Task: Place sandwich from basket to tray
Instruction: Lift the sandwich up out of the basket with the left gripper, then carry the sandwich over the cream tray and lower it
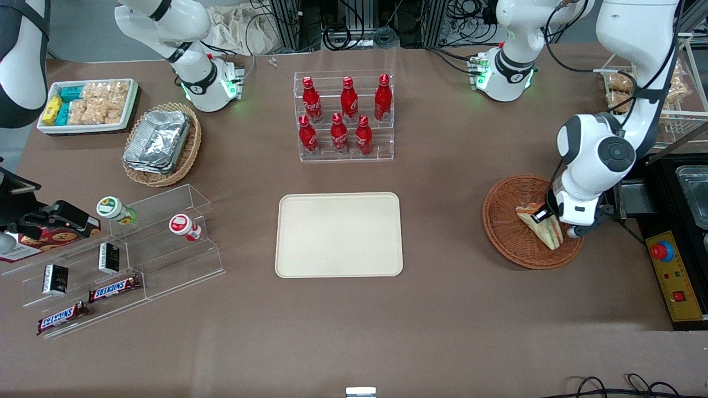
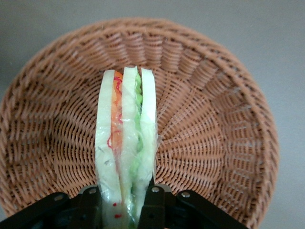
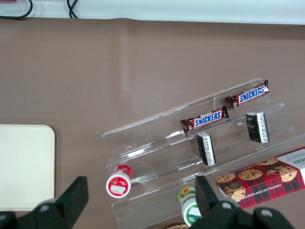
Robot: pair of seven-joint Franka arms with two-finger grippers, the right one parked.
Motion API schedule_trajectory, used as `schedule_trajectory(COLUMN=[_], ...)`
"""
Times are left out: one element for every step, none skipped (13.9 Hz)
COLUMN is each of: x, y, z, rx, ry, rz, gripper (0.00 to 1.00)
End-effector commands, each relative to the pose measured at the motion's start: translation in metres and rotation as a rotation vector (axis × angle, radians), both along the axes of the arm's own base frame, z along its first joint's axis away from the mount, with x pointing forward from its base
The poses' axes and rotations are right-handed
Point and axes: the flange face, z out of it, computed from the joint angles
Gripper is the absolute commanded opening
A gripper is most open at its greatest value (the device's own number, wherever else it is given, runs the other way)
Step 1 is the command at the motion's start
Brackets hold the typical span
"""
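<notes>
Gripping the sandwich (image 2: 125,143) on edge, the claw (image 2: 125,202) has its 2 fingers clamped on the wedge's lower end, inside the basket (image 2: 214,143). Risk I see: slick wrap and soft bread could let it slip or squash during the lift toward the tray (image 1: 338,234), since only 1 end is pinched.

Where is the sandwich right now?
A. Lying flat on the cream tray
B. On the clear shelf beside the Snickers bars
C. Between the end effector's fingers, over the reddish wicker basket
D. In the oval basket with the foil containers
C: the end effector is closed on the sandwich over the basket, while the tray holds nothing.
</notes>
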Motion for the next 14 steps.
schedule_trajectory(x=[0.001, 0.007, 0.013, 0.023, 0.032, 0.04, 0.045, 0.048, 0.05, 0.049, 0.048, 0.045, 0.041, 0.039], y=[0.003, 0.004, 0.005, 0.007, 0.008, 0.008, 0.005, -0.002, -0.015, -0.048, -0.076, -0.111, -0.143, -0.174], z=[0.062, 0.087, 0.117, 0.152, 0.189, 0.221, 0.254, 0.278, 0.297, 0.311, 0.317, 0.314, 0.309, 0.293], rx=[0.039, 0.049, 0.058, 0.057, 0.055, 0.054, 0.053, 0.051, 0.054, 0.055, 0.054, 0.052, 0.038, 0.003], ry=[-0.013, 0.004, 0.038, 0.076, 0.107, 0.136, 0.147, 0.152, 0.144, 0.125, 0.113, 0.113, 0.117, 0.143], rz=[-0.07, -0.099, -0.133, -0.16, -0.191, -0.231, -0.279, -0.321, -0.353, -0.4, -0.442, -0.487, -0.495, -0.472], gripper=[0.04, 0.04, 0.05, 0.05, 0.05, 0.05, 0.05, 0.05, 0.06, 0.06, 0.06, 0.06, 0.06, 0.06])
